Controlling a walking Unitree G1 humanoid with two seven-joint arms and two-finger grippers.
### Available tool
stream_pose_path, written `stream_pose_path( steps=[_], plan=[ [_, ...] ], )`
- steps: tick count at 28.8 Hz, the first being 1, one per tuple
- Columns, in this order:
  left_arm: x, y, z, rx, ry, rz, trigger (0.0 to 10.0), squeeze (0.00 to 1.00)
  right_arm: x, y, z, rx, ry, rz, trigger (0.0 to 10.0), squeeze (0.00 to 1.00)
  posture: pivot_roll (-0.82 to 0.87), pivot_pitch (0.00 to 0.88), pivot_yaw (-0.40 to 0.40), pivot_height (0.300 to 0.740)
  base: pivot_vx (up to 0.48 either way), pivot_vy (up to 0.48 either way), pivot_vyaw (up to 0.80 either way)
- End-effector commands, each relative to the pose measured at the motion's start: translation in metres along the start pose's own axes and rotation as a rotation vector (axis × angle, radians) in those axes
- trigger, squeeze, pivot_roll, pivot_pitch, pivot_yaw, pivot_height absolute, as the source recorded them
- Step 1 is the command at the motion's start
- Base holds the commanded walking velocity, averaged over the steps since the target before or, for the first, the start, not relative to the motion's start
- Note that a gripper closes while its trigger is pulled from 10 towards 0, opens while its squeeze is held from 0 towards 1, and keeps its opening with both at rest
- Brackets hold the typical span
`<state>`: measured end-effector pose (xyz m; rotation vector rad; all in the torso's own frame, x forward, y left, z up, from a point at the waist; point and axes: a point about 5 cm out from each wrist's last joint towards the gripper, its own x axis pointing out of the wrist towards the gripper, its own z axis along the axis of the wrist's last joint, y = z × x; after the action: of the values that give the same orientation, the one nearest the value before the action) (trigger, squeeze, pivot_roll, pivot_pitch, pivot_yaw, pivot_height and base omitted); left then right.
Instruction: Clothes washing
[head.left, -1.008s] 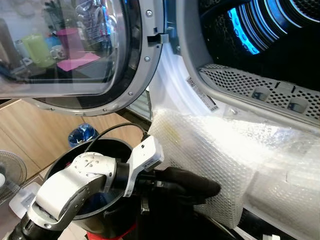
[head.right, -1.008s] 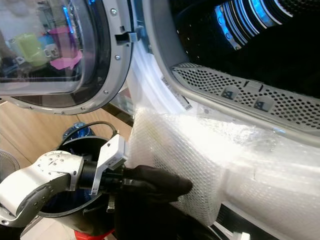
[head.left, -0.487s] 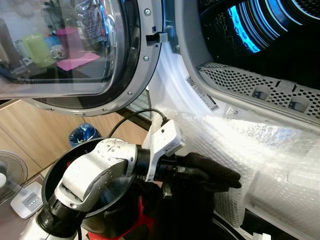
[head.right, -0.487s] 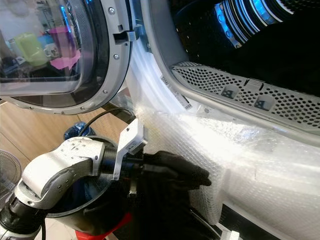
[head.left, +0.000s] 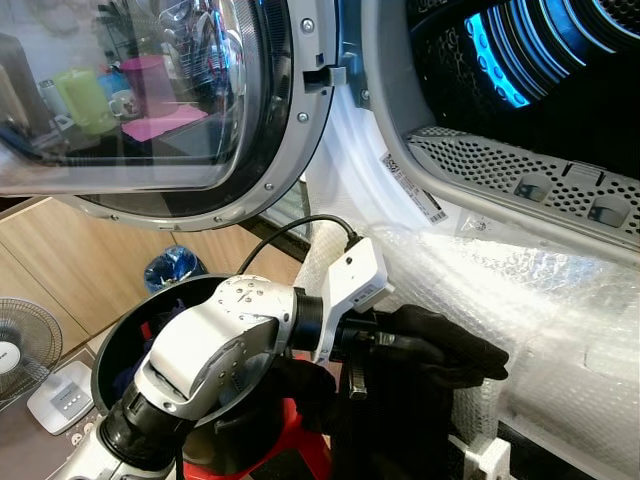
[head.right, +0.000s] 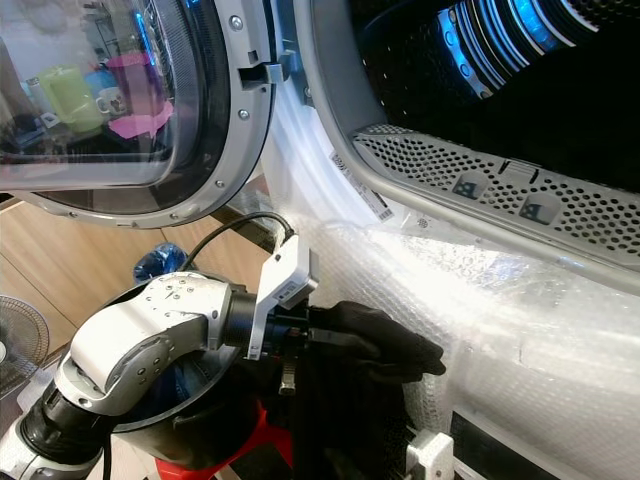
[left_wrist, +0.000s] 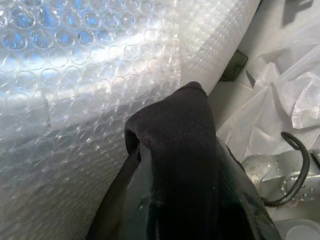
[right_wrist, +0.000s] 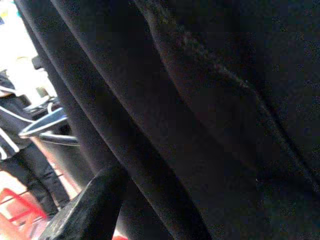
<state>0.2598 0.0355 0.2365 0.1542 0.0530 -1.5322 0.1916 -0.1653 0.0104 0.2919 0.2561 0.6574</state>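
The left hand (head.left: 470, 355) is closed on a black garment (head.left: 400, 420), which drapes over its fingers and hangs down in front of the bubble wrap (head.left: 560, 320) covering the washing machine's front. The garment sits just below the open drum (head.left: 520, 90), beside the black basket (head.left: 130, 345). The round door (head.left: 150, 100) stands swung open to the left. In the right wrist view, dark cloth (right_wrist: 200, 100) lies close against the camera; the right hand's finger state cannot be determined.
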Motion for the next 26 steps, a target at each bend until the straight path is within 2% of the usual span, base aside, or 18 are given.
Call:
stream_pose_path(
  steps=[1, 4, 8, 9, 11, 15, 16, 19, 23, 25, 26],
  plan=[
    [0.002, 0.001, 0.007, 0.048, -0.007, -0.001, 0.0, 0.0, 0.0, 0.002, -0.005, 0.013, 0.003, -0.006, 10.0, 0.0, 0.05, 0.039, 0.116, 0.74, 0.0, 0.0, 0.0],
    [0.003, 0.003, 0.01, 0.058, -0.019, 0.012, 0.0, 0.0, 0.001, 0.005, -0.008, 0.02, -0.003, -0.001, 10.0, 0.0, 0.04, 0.027, 0.118, 0.74, 0.0, 0.0, 0.0],
    [0.005, 0.01, 0.014, 0.082, -0.036, 0.08, 0.0, 0.0, 0.005, -0.001, -0.007, 0.051, -0.043, -0.097, 10.0, 0.0, 0.04, 0.015, 0.117, 0.74, 0.0, 0.0, 0.0],
    [0.005, 0.014, 0.018, 0.09, -0.044, 0.109, 0.0, 0.0, 0.006, 0.0, -0.003, 0.101, -0.085, -0.082, 10.0, 0.0, 0.04, 0.021, 0.119, 0.74, 0.0, 0.0, 0.0],
    [0.005, 0.017, 0.02, 0.097, -0.053, 0.13, 0.0, 0.0, 0.005, 0.002, 0.001, 0.135, -0.118, -0.052, 10.0, 0.0, 0.04, 0.026, 0.122, 0.74, 0.0, 0.0, 0.0],
    [0.006, 0.02, 0.022, 0.097, -0.05, 0.158, 0.0, 0.0, 0.003, 0.002, 0.003, 0.098, -0.115, -0.039, 10.0, 0.0, 0.03, 0.027, 0.127, 0.74, 0.0, 0.0, 0.0],
    [0.007, 0.021, 0.022, 0.099, -0.033, 0.172, 0.0, 0.0, 0.002, -0.002, 0.0, 0.077, -0.088, -0.082, 10.0, 0.0, 0.03, 0.03, 0.127, 0.74, 0.0, 0.0, 0.0],
    [0.011, 0.021, 0.02, 0.089, -0.022, 0.201, 0.0, 0.0, 0.001, -0.013, 0.0, 0.083, -0.1, -0.198, 10.0, 0.0, 0.03, 0.033, 0.127, 0.74, 0.0, 0.0, 0.0],
    [0.014, 0.024, 0.018, 0.074, -0.012, 0.242, 0.0, 0.0, -0.003, -0.01, 0.005, 0.127, -0.155, -0.148, 10.0, 0.0, 0.02, 0.036, 0.134, 0.74, 0.0, 0.0, 0.0],
    [0.02, 0.034, 0.013, 0.012, 0.026, 0.36, 0.0, 0.0, -0.004, -0.001, 0.005, 0.113, -0.132, -0.077, 10.0, 0.0, 0.01, 0.039, 0.137, 0.74, 0.0, 0.0, 0.0],
    [0.021, 0.036, 0.012, 0.003, 0.033, 0.377, 0.0, 0.0, -0.004, 0.0, 0.005, 0.106, -0.125, -0.072, 10.0, 0.0, 0.01, 0.039, 0.137, 0.74, 0.0, 0.0, 0.0]
  ],
)
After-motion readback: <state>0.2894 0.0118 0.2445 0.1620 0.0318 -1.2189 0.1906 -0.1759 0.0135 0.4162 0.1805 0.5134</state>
